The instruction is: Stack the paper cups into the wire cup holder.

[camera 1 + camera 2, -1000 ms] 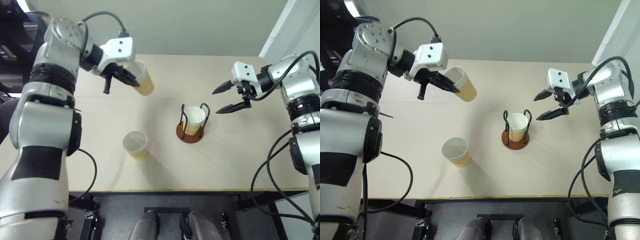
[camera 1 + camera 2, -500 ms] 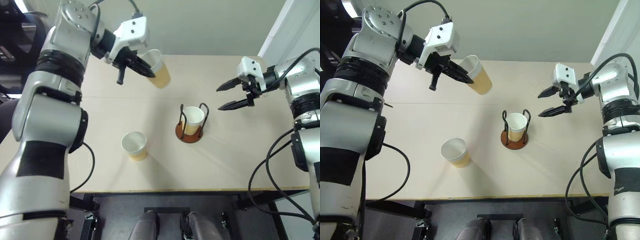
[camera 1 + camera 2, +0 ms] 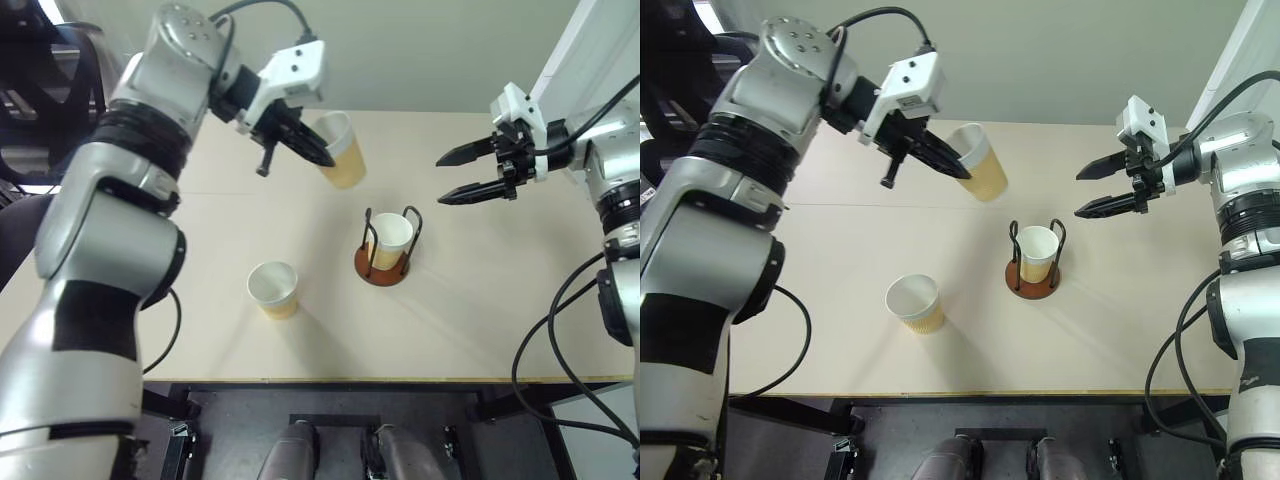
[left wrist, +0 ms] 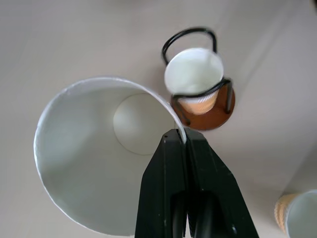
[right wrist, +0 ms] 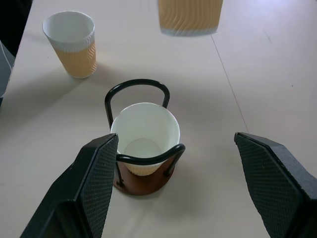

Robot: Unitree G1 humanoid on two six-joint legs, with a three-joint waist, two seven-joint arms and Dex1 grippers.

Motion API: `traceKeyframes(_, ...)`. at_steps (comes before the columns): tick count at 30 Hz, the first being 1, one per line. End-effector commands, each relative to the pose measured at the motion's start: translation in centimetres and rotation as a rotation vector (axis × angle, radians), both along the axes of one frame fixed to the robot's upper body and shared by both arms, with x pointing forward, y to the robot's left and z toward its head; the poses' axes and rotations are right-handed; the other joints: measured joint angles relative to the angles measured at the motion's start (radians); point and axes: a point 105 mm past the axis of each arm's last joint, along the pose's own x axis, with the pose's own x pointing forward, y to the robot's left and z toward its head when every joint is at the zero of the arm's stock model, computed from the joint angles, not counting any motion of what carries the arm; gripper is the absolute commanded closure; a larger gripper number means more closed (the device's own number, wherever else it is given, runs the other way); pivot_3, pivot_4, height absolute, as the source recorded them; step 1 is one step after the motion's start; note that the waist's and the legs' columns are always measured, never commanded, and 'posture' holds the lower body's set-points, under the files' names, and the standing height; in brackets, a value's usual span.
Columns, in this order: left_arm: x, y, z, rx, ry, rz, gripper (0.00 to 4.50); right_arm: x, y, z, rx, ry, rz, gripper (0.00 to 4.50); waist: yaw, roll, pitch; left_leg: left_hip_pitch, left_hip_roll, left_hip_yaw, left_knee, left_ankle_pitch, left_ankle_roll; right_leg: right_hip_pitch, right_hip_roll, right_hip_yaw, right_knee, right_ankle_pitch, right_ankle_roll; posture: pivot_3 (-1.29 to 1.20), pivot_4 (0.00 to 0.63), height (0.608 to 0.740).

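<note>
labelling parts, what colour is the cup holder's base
Reddish-brown wire cup holder base, best in the right wrist view.

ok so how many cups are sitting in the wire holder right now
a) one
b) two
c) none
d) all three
a: only one cup stands inside the wire holder; a second cup is pinched by its rim in the left claw above the table, and a third cup stands upright on the table apart from the holder.

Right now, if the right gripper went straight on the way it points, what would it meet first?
Probably the cup seated in the wire cup holder: it sits between the right gripper's open fingers in the wrist view, though depth is unclear.
</note>
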Motion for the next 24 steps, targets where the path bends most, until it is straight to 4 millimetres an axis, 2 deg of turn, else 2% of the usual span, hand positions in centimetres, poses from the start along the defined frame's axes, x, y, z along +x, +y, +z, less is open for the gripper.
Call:
traceKeyframes(1,-0.9,-1.2,1.7,-0.003,-0.036,-0.066,4.48,-0.4,-0.2,1.6,-0.004,-0.046,0.009,0.69,-0.001,0.000,0.000,0.000,0.000,0.001,0.001,0.000,0.000,0.000,0.000,0.000,0.000,0.000,0.000,0.00,0.150,0.740)
traceKeyframes(8,-0.9,-2.3,1.2,0.006,-0.029,-0.096,4.48,-0.6,-0.8,1.5,-0.012,-0.043,0.001,0.69,-0.003,0.001,0.000,0.000,0.001,0.001,0.004,-0.002,0.001,0.001,0.000,0.000,0.001,0.001,0.002,0.00,0.150,0.740)
traceKeyframes(14,-0.9,-3.5,-0.5,0.022,0.006,-0.135,4.48,-0.8,-0.9,1.5,-0.015,-0.042,0.001,0.69,-0.002,0.001,0.000,0.000,0.000,0.002,0.005,-0.002,0.002,0.001,0.000,0.000,0.001,0.001,0.002,0.00,0.150,0.740)
traceKeyframes(24,-1.1,-4.5,-1.7,0.032,0.027,-0.174,4.48,-0.8,-1.1,1.4,-0.025,-0.045,0.000,0.69,0.003,0.001,0.000,-0.001,0.000,0.002,0.005,-0.002,0.003,0.001,0.000,0.001,0.000,0.001,0.004,0.00,0.150,0.740)
